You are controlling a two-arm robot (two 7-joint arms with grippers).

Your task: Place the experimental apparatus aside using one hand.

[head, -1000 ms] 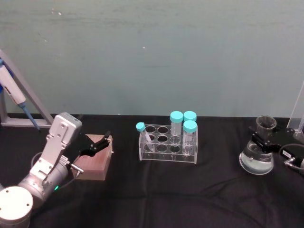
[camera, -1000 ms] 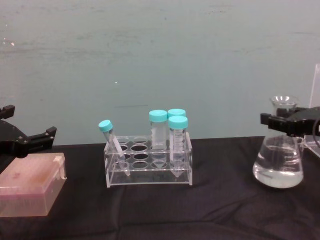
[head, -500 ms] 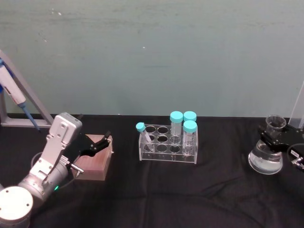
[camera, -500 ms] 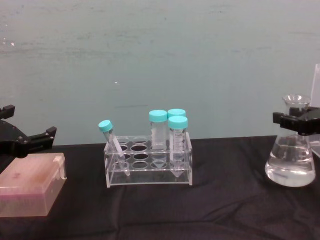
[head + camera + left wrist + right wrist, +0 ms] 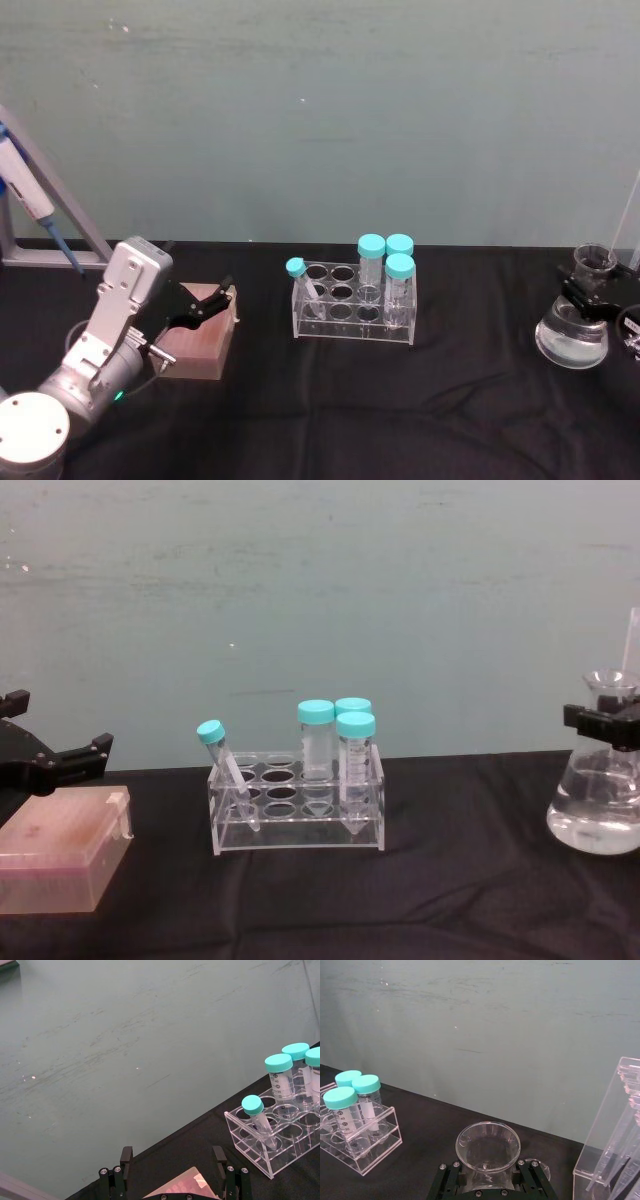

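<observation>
A conical flask (image 5: 572, 342) with clear liquid stands at the table's far right, and my right gripper (image 5: 592, 290) is shut on its neck. The chest view shows the flask (image 5: 597, 818) with the right gripper (image 5: 606, 723) clamped just under its rim; whether its base touches the cloth I cannot tell. In the right wrist view the flask's mouth (image 5: 488, 1146) sits between the right gripper's (image 5: 489, 1172) black fingers. A tall acrylic stand of long tubes (image 5: 615, 1135) rises close beside it. My left gripper (image 5: 210, 300) hangs open above a pink box (image 5: 198, 345) at the left.
A clear tube rack (image 5: 352, 305) with teal-capped tubes stands mid-table, also seen as the rack (image 5: 298, 802) in the chest view. A pipette on a metal stand (image 5: 30, 200) leans at the far left. Black cloth lies bare between rack and flask.
My right gripper has carried the flask to the right, away from the rack and toward the acrylic stand. The left arm and the rack have not moved.
</observation>
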